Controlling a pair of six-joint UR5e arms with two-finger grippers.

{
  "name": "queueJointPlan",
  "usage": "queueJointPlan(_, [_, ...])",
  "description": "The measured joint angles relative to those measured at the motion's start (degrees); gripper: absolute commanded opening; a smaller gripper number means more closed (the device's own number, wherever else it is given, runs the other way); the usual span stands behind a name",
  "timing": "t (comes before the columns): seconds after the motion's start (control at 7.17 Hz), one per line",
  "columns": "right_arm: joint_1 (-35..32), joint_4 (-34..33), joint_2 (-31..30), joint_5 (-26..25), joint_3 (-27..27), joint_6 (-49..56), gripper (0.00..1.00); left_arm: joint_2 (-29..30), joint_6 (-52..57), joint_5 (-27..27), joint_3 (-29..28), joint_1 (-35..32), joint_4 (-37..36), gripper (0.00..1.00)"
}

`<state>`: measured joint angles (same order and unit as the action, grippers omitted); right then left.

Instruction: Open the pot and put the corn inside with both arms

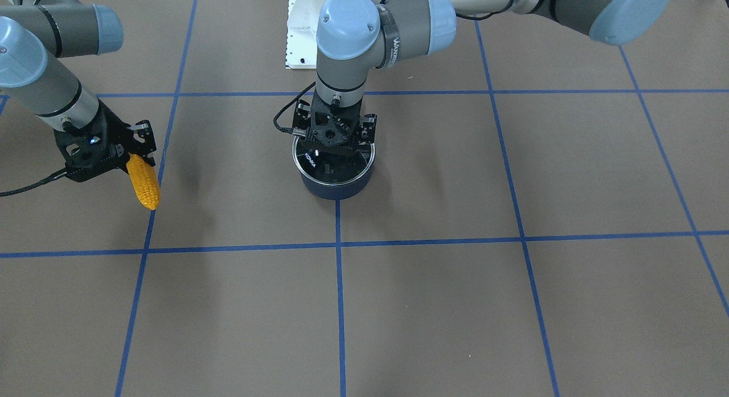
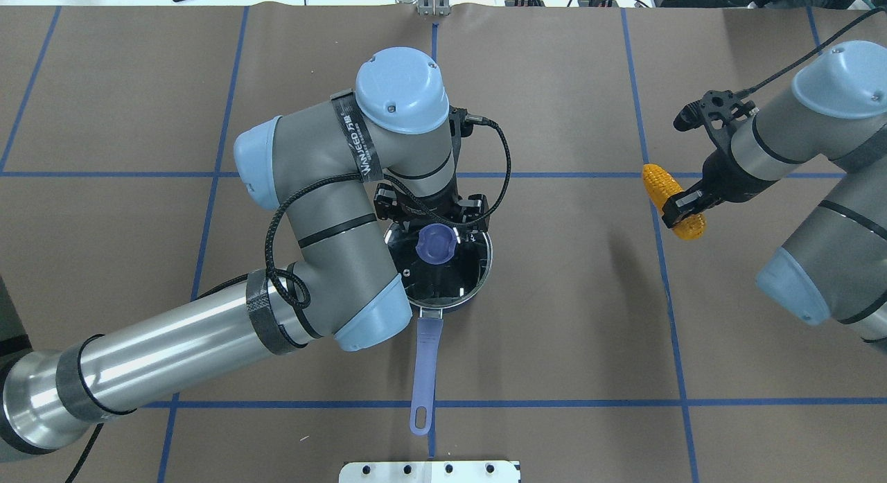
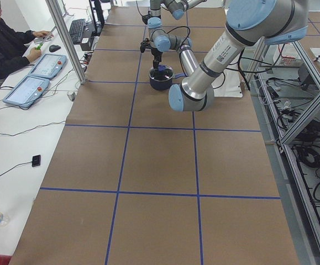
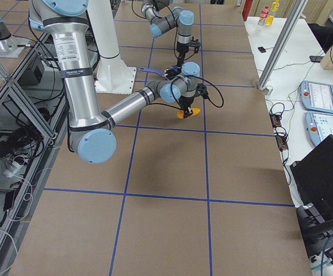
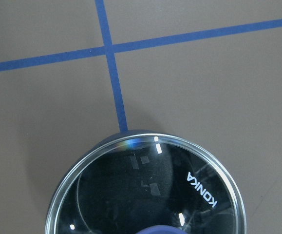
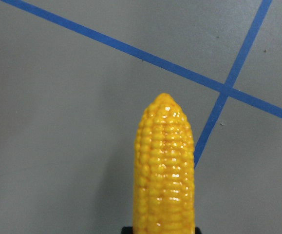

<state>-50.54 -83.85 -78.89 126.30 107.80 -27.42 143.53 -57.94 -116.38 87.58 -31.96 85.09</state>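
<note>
The dark blue pot (image 1: 336, 189) stands mid-table with its glass lid (image 2: 443, 275) on it; its lavender handle (image 2: 424, 358) points toward the robot's base. My left gripper (image 1: 333, 151) is down over the lid's blue knob (image 2: 436, 242). Its fingers are open and do not grip the knob. The left wrist view shows the lid (image 5: 145, 190) close up. My right gripper (image 2: 682, 202) is shut on the thick end of the yellow corn (image 2: 672, 199), holding it above the table far to the pot's right. The corn also shows in the front view (image 1: 142, 180) and the right wrist view (image 6: 165, 165).
The brown table is marked with a blue tape grid (image 1: 339, 243). The white base plate (image 1: 299, 38) lies behind the pot. An operator (image 3: 5, 44) sits at a side desk with control panels. Bottles (image 4: 264, 14) stand off the table's far corner.
</note>
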Motion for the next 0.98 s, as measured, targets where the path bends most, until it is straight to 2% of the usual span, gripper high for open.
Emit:
queueJointPlan(0.56, [0.0, 0.0, -0.1, 0.0, -0.1, 0.0, 0.41, -0.8, -0.6, 0.0, 0.1, 1.0, 0.1, 0.94])
queueJointPlan(0.84, [-0.1, 0.0, -0.1, 0.0, -0.1, 0.0, 0.41, -0.8, -0.8, 0.0, 0.1, 1.5, 0.0, 0.74])
queueJointPlan(0.98, [-0.1, 0.0, -0.1, 0.0, -0.1, 0.0, 0.41, -0.8, -0.8, 0.0, 0.2, 1.6, 0.0, 0.7])
